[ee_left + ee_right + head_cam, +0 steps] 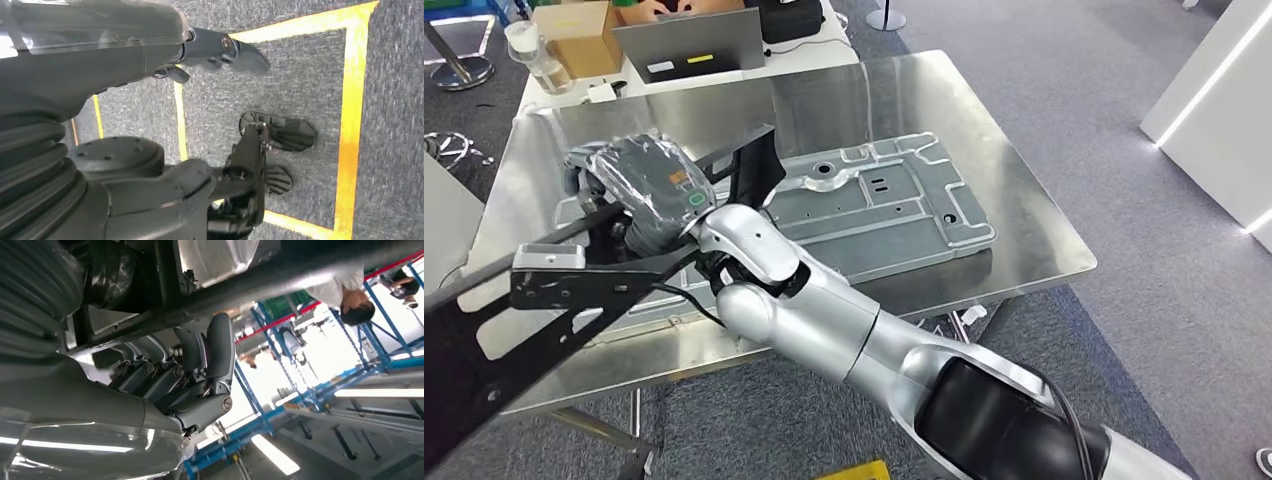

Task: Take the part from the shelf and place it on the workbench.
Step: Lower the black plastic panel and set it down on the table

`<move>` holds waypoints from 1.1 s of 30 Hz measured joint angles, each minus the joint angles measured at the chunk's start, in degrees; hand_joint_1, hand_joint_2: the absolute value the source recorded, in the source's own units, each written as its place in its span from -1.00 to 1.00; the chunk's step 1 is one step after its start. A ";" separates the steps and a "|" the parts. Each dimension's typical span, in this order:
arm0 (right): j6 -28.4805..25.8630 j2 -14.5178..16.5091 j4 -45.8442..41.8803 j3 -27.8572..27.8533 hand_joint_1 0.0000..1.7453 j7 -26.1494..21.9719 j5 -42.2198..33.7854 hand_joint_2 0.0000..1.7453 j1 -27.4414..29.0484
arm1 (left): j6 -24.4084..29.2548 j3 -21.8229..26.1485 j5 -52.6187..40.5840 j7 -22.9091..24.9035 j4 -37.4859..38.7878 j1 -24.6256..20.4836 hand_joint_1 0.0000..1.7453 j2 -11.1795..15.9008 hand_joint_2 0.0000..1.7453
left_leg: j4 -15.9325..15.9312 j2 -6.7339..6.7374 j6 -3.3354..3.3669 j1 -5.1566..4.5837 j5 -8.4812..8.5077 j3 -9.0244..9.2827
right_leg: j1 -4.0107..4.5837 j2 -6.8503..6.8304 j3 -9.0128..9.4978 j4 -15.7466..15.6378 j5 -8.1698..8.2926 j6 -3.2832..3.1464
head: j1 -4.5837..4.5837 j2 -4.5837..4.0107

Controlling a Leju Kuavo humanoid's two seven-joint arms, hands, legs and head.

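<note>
Head view shows the right hand (649,190) clamped around a bar of the black frame part (574,285), holding it low over the steel workbench (1024,200) near-left of the grey cast plate (894,205), seemingly for set-down; the left hand (215,50) hangs empty, fingers apart.

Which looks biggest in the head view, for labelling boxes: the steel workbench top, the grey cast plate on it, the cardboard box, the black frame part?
1. Steel workbench top.
2. Grey cast plate, lying on it.
3. Black frame part, held by the right hand; it is nearer the camera, so this rank is unsure.
4. Cardboard box, farthest away.
</note>
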 joint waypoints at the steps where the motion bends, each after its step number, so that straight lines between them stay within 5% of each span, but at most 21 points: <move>1: 0.10 -0.01 0.84 0.15 1.00 0.68 1.20 1.00 -0.64 | -0.02 -0.15 -0.09 0.10 0.00 -0.01 -1.00 0.01 1.00 | 3.27 0.13 -0.25 0.07 -1.73 -1.42 | 0.02 -0.12 0.10 -0.09 0.04 -0.17 | -0.01 0.00; 3: 0.62 -0.20 3.46 0.32 1.00 2.42 4.00 1.00 -1.77 | -0.03 -0.40 -0.35 0.36 0.01 0.06 -1.00 0.01 1.00 | 10.44 0.31 -0.68 0.19 -4.65 -4.76 | 0.05 -0.28 0.13 -0.03 -0.02 -0.37 | -0.01 0.00; 4: 0.98 -0.41 5.24 0.37 1.00 3.19 5.26 1.00 -2.26 | -0.04 -0.47 -0.50 0.48 0.02 0.11 -1.00 0.01 1.00 | 12.06 0.41 -0.81 0.26 -4.78 -5.61 | 0.05 -0.29 0.15 0.03 -0.10 -0.34 | -0.01 0.00; 5: 1.26 -0.72 7.26 0.40 1.00 3.77 6.34 1.00 -2.73 | -0.04 -0.51 -0.64 0.56 0.02 0.12 -1.00 0.03 1.00 | 11.50 0.49 -0.90 0.33 -3.85 -5.40 | 0.01 -0.28 0.19 0.13 -0.22 -0.25 | -0.01 0.00; 8: 1.03 -1.90 14.10 0.19 1.00 4.26 8.91 1.00 -4.35 | -0.04 -0.67 -0.96 0.76 0.02 0.00 -1.00 0.10 1.00 | 1.31 0.63 -0.92 0.47 0.92 -0.44 | -0.10 -0.23 0.14 0.99 -1.07 0.51 | -0.02 0.00; 10: 0.38 -2.66 18.29 -0.19 1.00 4.17 10.03 1.00 -5.22 | -0.04 -0.88 -1.07 0.91 0.02 -0.06 -1.00 0.13 1.00 | -2.20 0.58 -0.31 0.35 1.38 1.37 | 0.07 -0.16 -0.13 1.45 -1.48 1.12 | 0.01 0.00; 14: -0.29 -3.80 23.92 -0.56 1.00 4.19 10.76 1.00 -5.85 | -0.04 -1.46 -1.11 1.03 0.02 -0.06 -1.00 0.15 1.00 | -2.49 0.48 1.30 0.37 0.98 1.62 | 0.02 -0.18 -0.59 2.49 -2.48 2.25 | 0.05 0.00; 18: -0.32 -4.23 26.64 -0.69 1.00 4.34 11.28 1.00 -6.48 | -0.05 -1.91 -1.11 1.04 0.02 -0.31 -1.00 0.14 1.00 | -2.62 0.62 2.16 0.47 0.60 1.90 | -0.28 -0.19 -7.95 15.13 -7.15 3.14 | 0.04 0.00; 20: -0.06 -4.54 27.65 -0.74 1.00 4.72 11.34 1.00 -6.43 | -0.06 -1.96 -1.10 1.09 0.02 -0.26 -1.00 0.14 1.00 | -2.57 0.54 2.25 0.45 0.32 2.15 | -0.31 -0.19 -10.46 17.57 -6.08 3.11 | 0.05 0.00; 24: -0.51 -5.02 29.02 -2.54 1.00 4.69 8.72 1.00 -6.15 | 0.01 -1.96 -0.86 1.15 0.04 -0.21 -1.00 0.07 1.00 | -2.63 0.31 1.80 0.28 -0.41 3.16 | 0.18 -0.15 -5.91 4.48 2.43 1.75 | 0.04 0.00; 29: -1.86 -4.99 29.94 -7.90 1.00 1.79 5.06 1.00 -4.61 | -0.01 -1.96 -0.54 1.04 0.07 0.03 -1.00 0.22 1.00 | -2.42 0.45 0.48 0.20 -1.10 3.04 | 0.17 -0.19 -4.21 0.84 2.65 0.80 | 0.02 0.00; 33: -1.66 -4.18 30.31 -9.41 1.00 1.44 6.59 1.00 -4.18 | -0.17 -1.96 -0.20 0.96 0.07 -0.08 -1.00 0.51 1.00 | 8.63 0.60 -0.23 0.25 -6.05 -2.31 | -0.06 -1.17 -3.21 0.36 2.30 -0.16 | -0.04 0.00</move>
